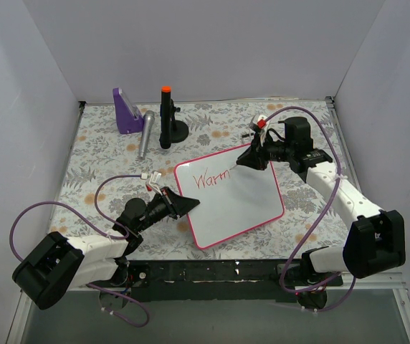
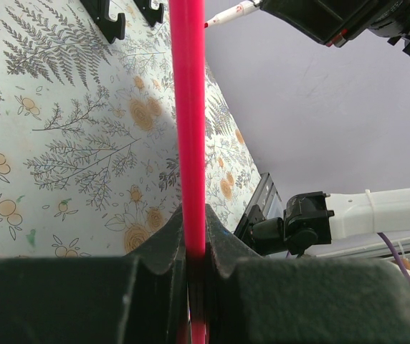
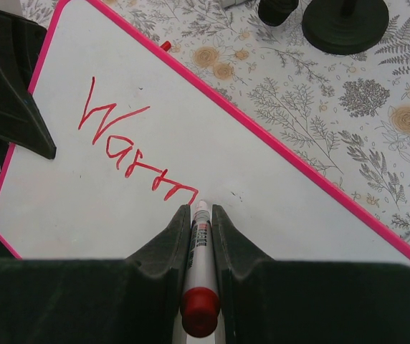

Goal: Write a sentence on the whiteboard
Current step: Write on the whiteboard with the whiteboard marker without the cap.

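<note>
Top external view: the whiteboard [image 1: 241, 208] is held up above the flower-patterned table [image 1: 97, 158], a little right of centre and turned at an angle, between the two arms. The left gripper [image 1: 187, 204] reaches in from the lower left and is clenched on the board's left edge. The left wrist view confirms this, with the pink frame [image 2: 189, 129] running straight up from between the closed black fingers [image 2: 158, 247]. The right gripper [image 1: 244, 161] comes in from the upper right, over the board's top edge, and is clamped around a marker [image 3: 199, 244]. In the right wrist view, the marker's white barrel lies in the groove between the fingers, its red end toward the camera. Its tip is down at the board's surface, just after the last letter. The sentence [image 3: 130, 147] is in thin red script near the board's upper left corner and reads only "Warm". The rest of the white surface is bare. At the back of the table, well apart from the board, stand a purple block [image 1: 126, 111] and a black stand [image 1: 166, 118] holding an upright black pen with an orange cap. A silver microphone [image 1: 145, 134] lies between them.
</note>
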`<state>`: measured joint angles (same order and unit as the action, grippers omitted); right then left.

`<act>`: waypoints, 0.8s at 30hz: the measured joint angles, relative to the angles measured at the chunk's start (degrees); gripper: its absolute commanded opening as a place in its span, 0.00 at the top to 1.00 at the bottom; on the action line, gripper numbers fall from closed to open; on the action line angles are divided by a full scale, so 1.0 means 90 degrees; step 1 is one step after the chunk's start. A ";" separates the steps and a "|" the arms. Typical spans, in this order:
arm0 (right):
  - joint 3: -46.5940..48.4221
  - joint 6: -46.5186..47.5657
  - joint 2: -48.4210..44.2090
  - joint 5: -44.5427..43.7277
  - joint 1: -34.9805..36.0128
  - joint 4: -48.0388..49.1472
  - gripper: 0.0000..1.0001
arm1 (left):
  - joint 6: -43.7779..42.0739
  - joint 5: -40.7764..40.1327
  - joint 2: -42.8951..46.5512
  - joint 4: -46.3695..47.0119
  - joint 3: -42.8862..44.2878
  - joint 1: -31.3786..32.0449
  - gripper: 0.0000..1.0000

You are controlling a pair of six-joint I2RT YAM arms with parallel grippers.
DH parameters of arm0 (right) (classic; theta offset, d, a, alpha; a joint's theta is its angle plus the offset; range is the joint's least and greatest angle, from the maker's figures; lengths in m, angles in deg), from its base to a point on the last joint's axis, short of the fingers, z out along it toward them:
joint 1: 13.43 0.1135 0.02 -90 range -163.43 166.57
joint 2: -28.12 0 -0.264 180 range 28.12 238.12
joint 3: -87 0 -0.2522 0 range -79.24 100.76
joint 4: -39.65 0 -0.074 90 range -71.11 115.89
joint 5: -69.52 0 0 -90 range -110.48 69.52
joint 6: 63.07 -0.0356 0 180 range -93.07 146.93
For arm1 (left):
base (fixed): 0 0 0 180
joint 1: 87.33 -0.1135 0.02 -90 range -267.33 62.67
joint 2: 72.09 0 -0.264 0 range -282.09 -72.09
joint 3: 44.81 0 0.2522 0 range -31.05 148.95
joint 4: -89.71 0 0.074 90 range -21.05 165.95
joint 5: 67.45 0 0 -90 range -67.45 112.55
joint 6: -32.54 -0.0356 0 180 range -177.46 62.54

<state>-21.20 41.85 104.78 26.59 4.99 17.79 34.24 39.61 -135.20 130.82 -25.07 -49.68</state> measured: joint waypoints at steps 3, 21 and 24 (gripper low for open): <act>-0.0022 -0.0012 0.0017 -0.0012 0.0010 0.0029 0.99 | 0.0000 0.0002 0.0000 0.0000 0.0000 0.0000 1.00; -0.0022 -0.0136 0.0112 -0.0398 -0.0036 0.0075 0.99 | 0.0102 -0.0034 0.0000 -0.0053 -0.0005 -0.0002 1.00; -0.0022 -0.0131 0.0112 -0.0503 -0.0095 0.0078 0.99 | 0.0124 -0.0039 0.0000 -0.0053 -0.0010 -0.0002 1.00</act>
<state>-21.40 40.67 105.79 22.07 4.13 18.49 35.35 39.26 -135.20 130.34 -25.15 -49.71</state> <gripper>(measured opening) 0.187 0.051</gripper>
